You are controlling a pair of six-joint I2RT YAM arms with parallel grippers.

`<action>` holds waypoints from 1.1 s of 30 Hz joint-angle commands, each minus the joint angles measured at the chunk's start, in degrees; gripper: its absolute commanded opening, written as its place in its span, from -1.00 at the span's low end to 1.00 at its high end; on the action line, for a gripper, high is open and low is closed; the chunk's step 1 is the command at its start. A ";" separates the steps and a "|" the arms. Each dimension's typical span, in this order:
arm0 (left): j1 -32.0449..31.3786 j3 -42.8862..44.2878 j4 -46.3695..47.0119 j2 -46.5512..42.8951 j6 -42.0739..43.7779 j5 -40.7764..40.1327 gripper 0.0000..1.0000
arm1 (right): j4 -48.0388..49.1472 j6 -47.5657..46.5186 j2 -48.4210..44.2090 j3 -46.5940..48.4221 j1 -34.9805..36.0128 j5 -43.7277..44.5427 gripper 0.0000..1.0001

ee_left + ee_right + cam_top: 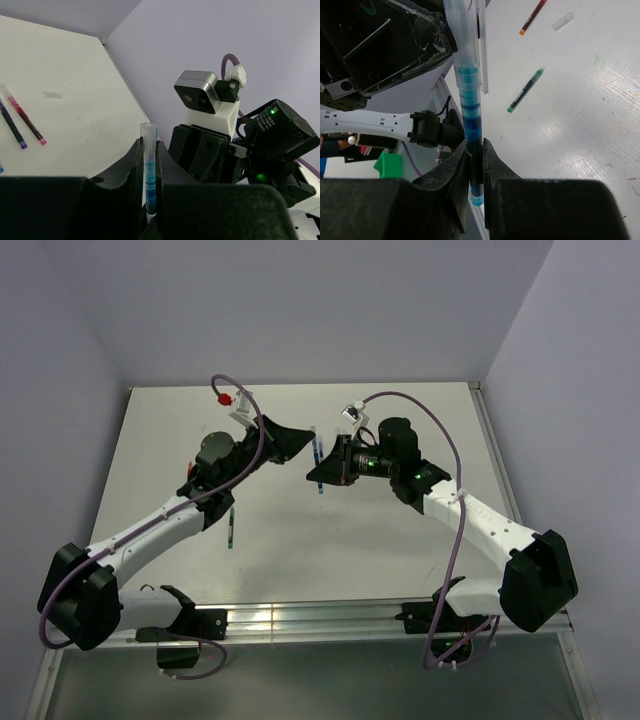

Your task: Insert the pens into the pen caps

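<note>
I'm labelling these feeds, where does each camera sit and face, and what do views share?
Top external: above, behind the robot, looking down at table; left arm and right arm show.
Left wrist: on left arm, faces past left gripper toward right wrist camera.
Right wrist: on right arm, faces past right gripper toward left gripper.
Both wrists share the light blue pen and pen cap.

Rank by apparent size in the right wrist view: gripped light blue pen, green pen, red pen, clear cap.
1. Light blue pen (nearest camera)
2. Green pen
3. Red pen (cropped, so unsure against green)
4. Clear tube cap
</note>
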 commanded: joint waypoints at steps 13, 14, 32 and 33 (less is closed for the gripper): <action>-1.61 7.68 -9.80 -0.29 3.76 -0.05 -0.08 | 2.82 -1.38 -1.91 2.16 -2.51 9.53 -1.00; -1.17 8.56 -11.37 -0.03 3.67 -0.60 -0.04 | 2.03 -1.55 -1.73 2.42 -2.51 9.71 -1.00; 11.40 11.83 -41.53 -18.21 10.25 -9.83 0.36 | -29.80 -22.38 21.90 25.71 -10.84 32.04 -1.00; 11.49 11.47 -42.32 -20.13 10.78 -9.92 0.37 | -29.89 -22.99 23.39 26.06 -13.20 31.77 -1.00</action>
